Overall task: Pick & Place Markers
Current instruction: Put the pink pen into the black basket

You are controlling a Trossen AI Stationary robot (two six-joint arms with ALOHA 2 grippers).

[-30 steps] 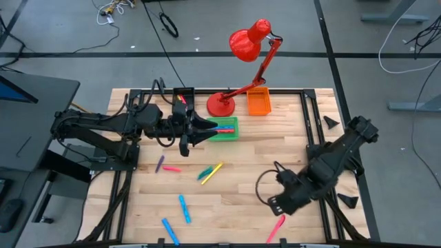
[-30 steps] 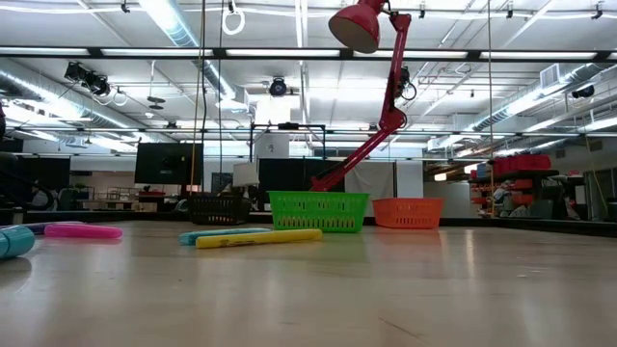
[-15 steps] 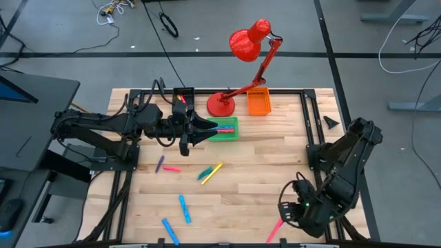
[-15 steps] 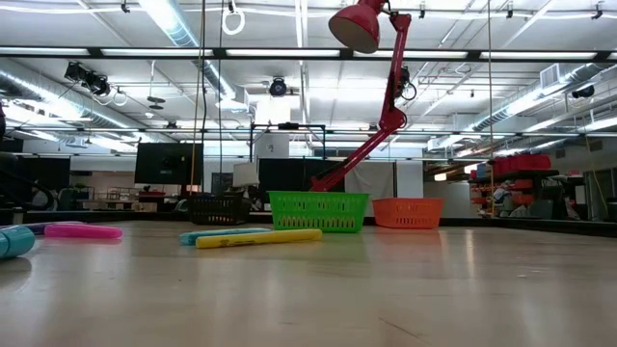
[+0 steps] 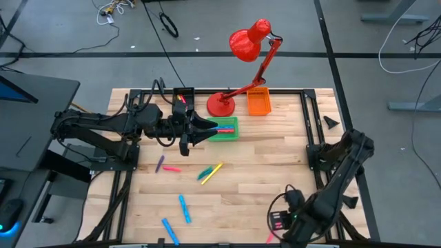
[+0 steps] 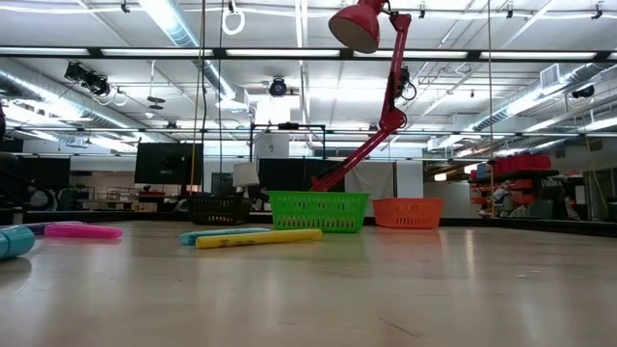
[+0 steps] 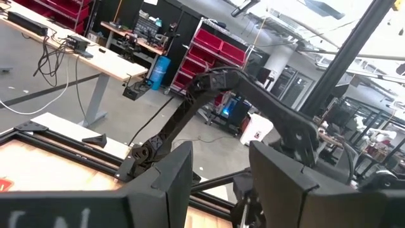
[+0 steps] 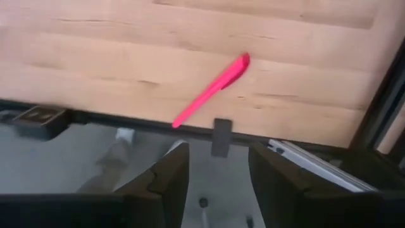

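Swinging lower toward the tabletop's (image 5: 262,165) near edge, the right claw (image 8: 215,166) hangs open and empty above the pink marker (image 8: 212,89) — lining up a pick; the left claw (image 7: 218,180), open too, waits over the green bin (image 5: 226,129).

Counter (image 5: 262,165): pale wood, plank-striped grain. Lamp (image 5: 248,41): glossy red, base included. Far bins: green bin (image 5: 227,135), orange bin (image 5: 258,102), black bin (image 6: 218,208). Markers: pink marker (image 8: 212,90) at near edge; yellow marker (image 5: 215,169) mid-counter; blue marker (image 5: 184,208) near left; purple marker (image 5: 160,163) left. Arms, left gripper (image 5: 207,129): black.
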